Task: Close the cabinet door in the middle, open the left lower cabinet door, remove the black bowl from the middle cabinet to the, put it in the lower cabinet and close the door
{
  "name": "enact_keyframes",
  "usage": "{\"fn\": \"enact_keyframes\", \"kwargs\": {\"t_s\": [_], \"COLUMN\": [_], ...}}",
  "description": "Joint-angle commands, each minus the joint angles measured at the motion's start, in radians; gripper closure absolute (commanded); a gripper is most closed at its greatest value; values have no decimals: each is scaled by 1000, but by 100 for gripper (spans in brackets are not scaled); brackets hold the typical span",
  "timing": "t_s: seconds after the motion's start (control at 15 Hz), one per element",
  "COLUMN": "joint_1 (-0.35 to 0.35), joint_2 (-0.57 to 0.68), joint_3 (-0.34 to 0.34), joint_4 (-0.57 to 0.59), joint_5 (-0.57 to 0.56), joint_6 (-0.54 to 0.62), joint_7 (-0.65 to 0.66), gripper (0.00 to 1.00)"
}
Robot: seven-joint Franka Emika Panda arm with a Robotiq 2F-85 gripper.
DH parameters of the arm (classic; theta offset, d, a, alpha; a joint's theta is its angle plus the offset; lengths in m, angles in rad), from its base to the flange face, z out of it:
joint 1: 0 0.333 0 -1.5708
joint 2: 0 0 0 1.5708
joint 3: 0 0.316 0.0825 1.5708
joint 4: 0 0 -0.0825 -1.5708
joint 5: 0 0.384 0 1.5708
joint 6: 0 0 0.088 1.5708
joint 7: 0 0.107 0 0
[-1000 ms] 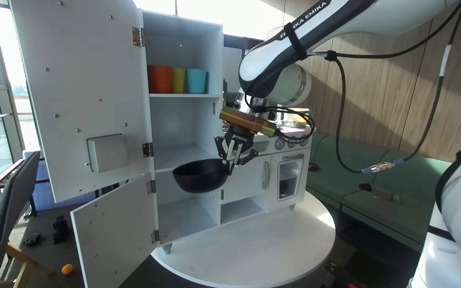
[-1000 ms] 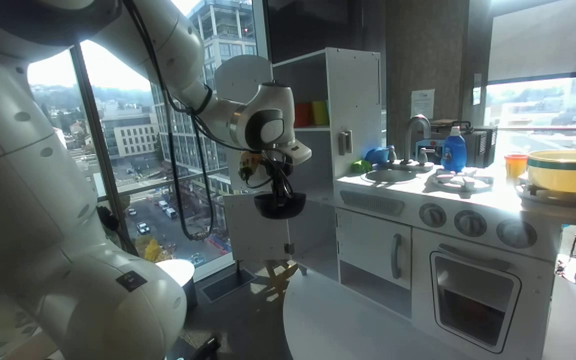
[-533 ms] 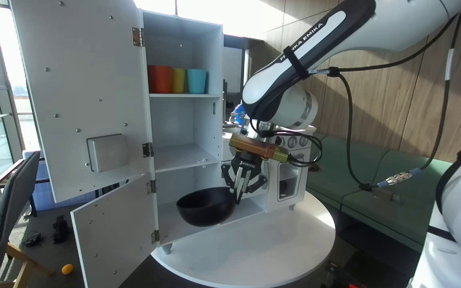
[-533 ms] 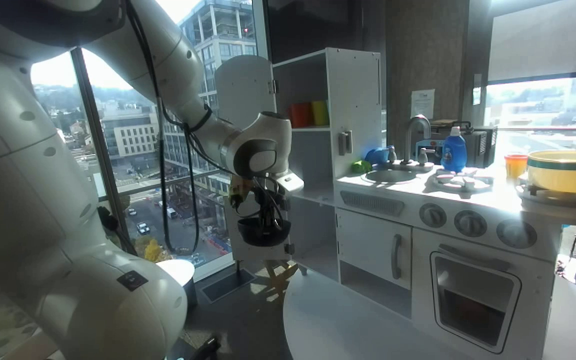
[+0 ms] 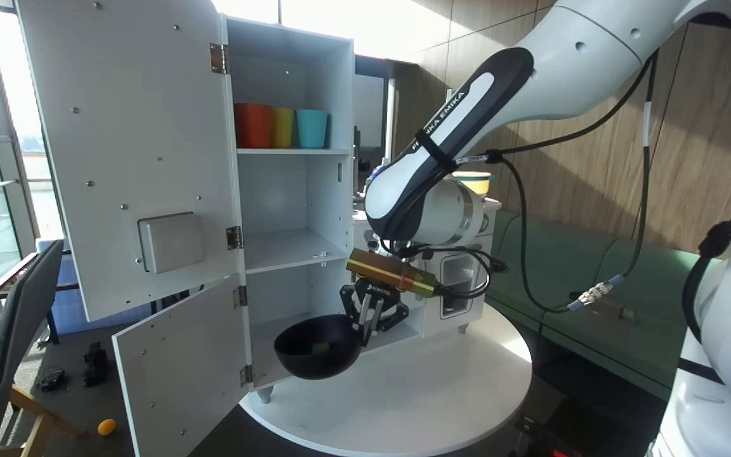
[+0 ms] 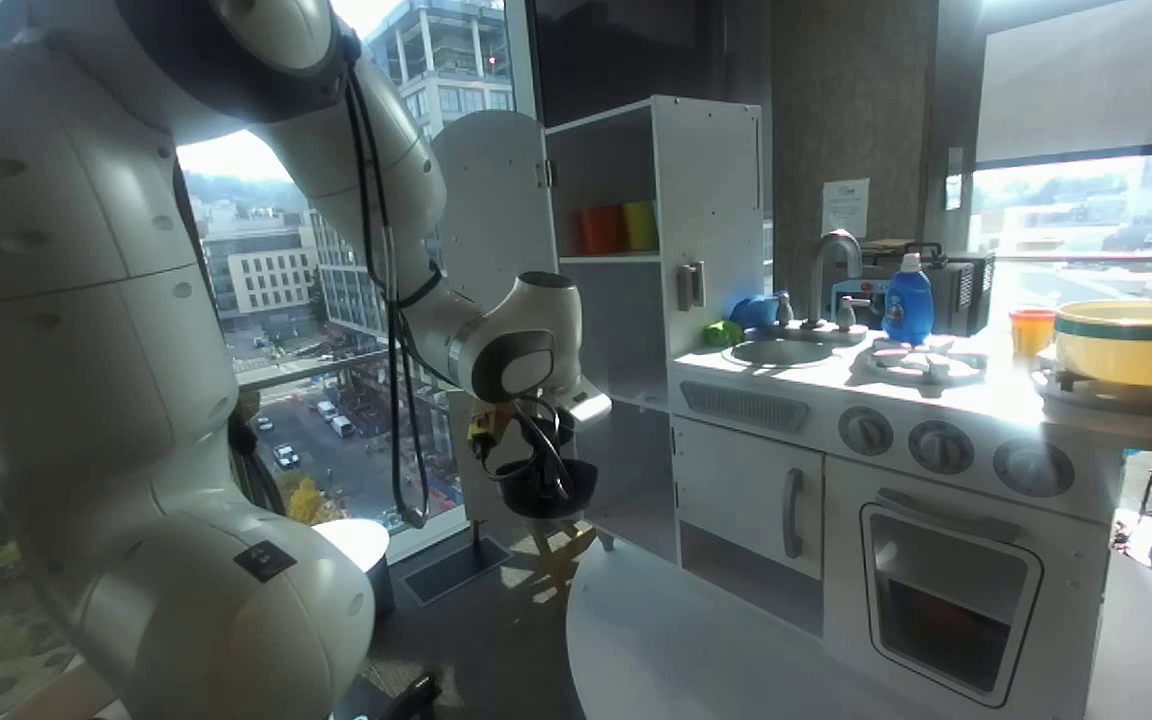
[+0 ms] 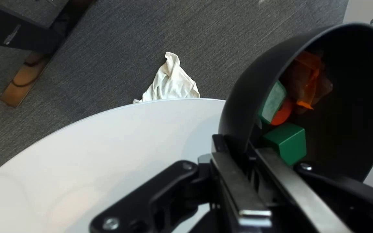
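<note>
The black bowl point(image 5: 318, 365) hangs in the air in front of the open lower left compartment point(image 5: 276, 343); it also shows in an exterior view point(image 6: 526, 500). My gripper point(image 5: 366, 336) is shut on the bowl's rim, one finger inside and one outside, as the wrist view point(image 7: 235, 144) shows. The bowl is tilted. Inside it lie a green block point(image 7: 287, 142), another green piece point(image 7: 273, 102) and orange pieces point(image 7: 309, 84). The lower left door point(image 5: 181, 368) and the tall upper door point(image 5: 131, 158) stand open. The middle door point(image 6: 746, 490) is shut.
Red point(image 5: 253, 125), yellow and blue cups stand on the top shelf. The middle shelf point(image 5: 289, 247) lies above the bowl. The round white table point(image 5: 391, 406) is below. A white cloth point(image 7: 173, 81) lies on the floor. A chair point(image 5: 10, 355) stands beyond the lower door.
My gripper has lowered the bowl from about middle-shelf height to the lower compartment's height. The bowl has tipped more, so its inside shows. The doors have not moved.
</note>
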Motion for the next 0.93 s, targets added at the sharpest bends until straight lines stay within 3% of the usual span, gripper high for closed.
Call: {"fn": "enact_keyframes", "kwargs": {"t_s": [0.0, 0.6, 0.87], "joint_1": [-4, 34, -11], "joint_2": [138, 411, 492], "joint_3": [9, -90, -44], "joint_4": [86, 303, 389], "joint_5": [-25, -118, -12], "joint_6": [102, 185, 192], "joint_7": [74, 285, 250], "gripper": [87, 87, 88]}}
